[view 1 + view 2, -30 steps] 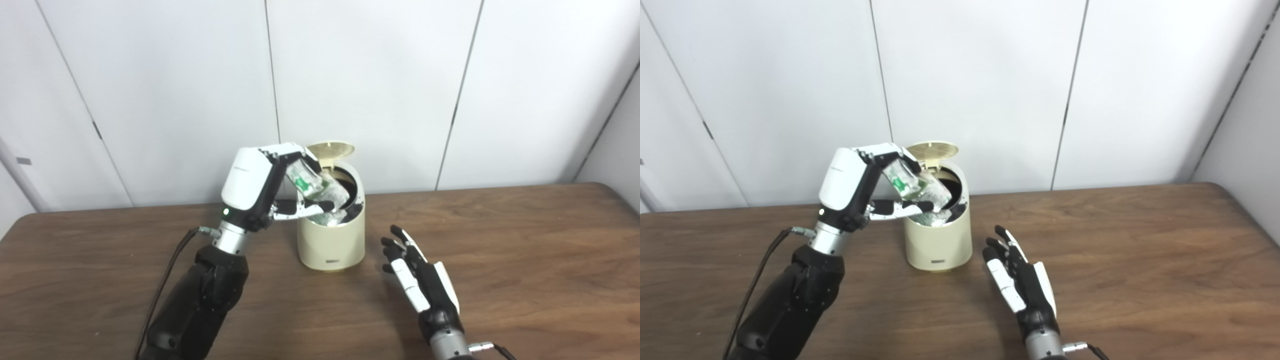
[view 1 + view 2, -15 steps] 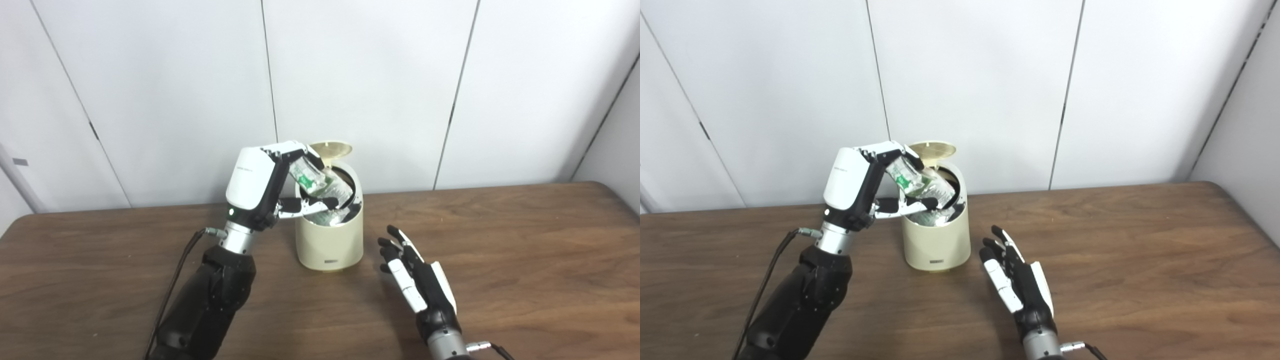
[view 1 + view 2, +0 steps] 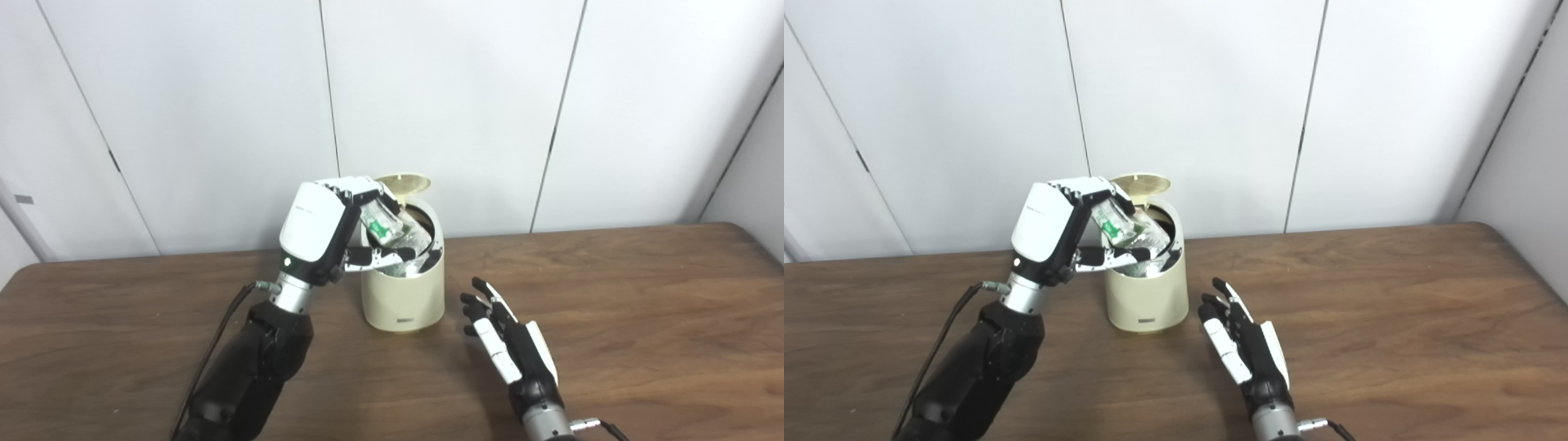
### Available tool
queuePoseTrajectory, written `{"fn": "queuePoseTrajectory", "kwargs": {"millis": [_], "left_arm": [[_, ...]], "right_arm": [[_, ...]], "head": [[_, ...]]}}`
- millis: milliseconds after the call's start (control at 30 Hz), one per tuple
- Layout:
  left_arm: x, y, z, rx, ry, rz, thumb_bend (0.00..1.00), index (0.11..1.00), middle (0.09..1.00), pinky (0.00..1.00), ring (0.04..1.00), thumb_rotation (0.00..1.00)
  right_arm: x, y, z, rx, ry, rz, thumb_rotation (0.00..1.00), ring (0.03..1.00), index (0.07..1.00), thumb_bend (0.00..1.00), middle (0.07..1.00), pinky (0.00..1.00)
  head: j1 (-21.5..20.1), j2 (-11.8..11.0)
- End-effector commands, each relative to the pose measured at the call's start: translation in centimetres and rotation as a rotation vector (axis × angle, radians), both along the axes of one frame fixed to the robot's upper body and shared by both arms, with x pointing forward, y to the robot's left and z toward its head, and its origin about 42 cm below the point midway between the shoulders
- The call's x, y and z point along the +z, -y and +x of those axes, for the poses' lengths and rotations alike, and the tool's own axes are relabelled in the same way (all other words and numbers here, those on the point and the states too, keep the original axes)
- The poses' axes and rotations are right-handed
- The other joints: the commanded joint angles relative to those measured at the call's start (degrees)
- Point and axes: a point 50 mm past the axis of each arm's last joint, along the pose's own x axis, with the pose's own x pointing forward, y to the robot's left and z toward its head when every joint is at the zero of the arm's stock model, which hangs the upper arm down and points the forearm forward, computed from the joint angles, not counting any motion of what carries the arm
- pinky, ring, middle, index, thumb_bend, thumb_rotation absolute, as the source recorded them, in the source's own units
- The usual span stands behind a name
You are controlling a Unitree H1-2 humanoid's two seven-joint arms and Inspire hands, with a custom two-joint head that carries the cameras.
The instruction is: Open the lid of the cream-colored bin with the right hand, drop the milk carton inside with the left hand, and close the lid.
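Lid (image 3: pixel 404 182) of the small cream-coloured cylindrical bin (image 3: pixel 403 293) stands tipped up at the back of the rim, leaving the dark mouth uncovered. The bin sits on the brown wood-grain bench (image 3: pixel 643 318), toward its far edge, in front of the white panelled wall (image 3: pixel 453 98).

The left hand (image 3: pixel 334 236), white-backed with black fingers, is raised at the bin's left side and is clamped on the crumpled white milk carton with green print (image 3: pixel 389 228). Its fingers (image 3: pixel 358 187) curl over the top of the carton and the thumb (image 3: pixel 380 254) presses from below. The carton is tilted, its lower end pointing down into the mouth of the bin, just over the rim, while its upper end remains in the grasp. Some pale crumpled material shows inside the bin beneath it; what it is cannot be made out.

The right hand (image 3: pixel 1240 349) hovers low over the bench, just right of the bin and apart from it, palm turned inward, fingers spread and holding nothing. A thin black cable (image 3: pixel 211 355) runs along the left forearm.
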Motion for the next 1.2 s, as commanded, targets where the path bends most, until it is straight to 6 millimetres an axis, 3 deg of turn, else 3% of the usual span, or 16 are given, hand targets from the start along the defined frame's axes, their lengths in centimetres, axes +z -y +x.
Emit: {"fn": "queuePoseTrajectory", "kwargs": {"millis": [0,1167], "left_arm": [[3.53,0.16,0.91,-0.007,0.120,-0.023,0.48,0.458,0.497,0.36,0.447,0.00],[3.22,-0.47,1.40,0.023,0.208,0.098,0.48,0.460,0.493,0.34,0.459,0.00]], "right_arm": [[1.76,-0.35,0.37,0.014,0.074,0.008,0.89,0.844,0.925,0.55,0.848,0.76],[1.98,-0.51,0.34,0.028,0.071,0.002,0.89,0.797,0.901,0.51,0.803,0.75]], "head": [[-0.09,0.09],[0.00,0.11]]}}
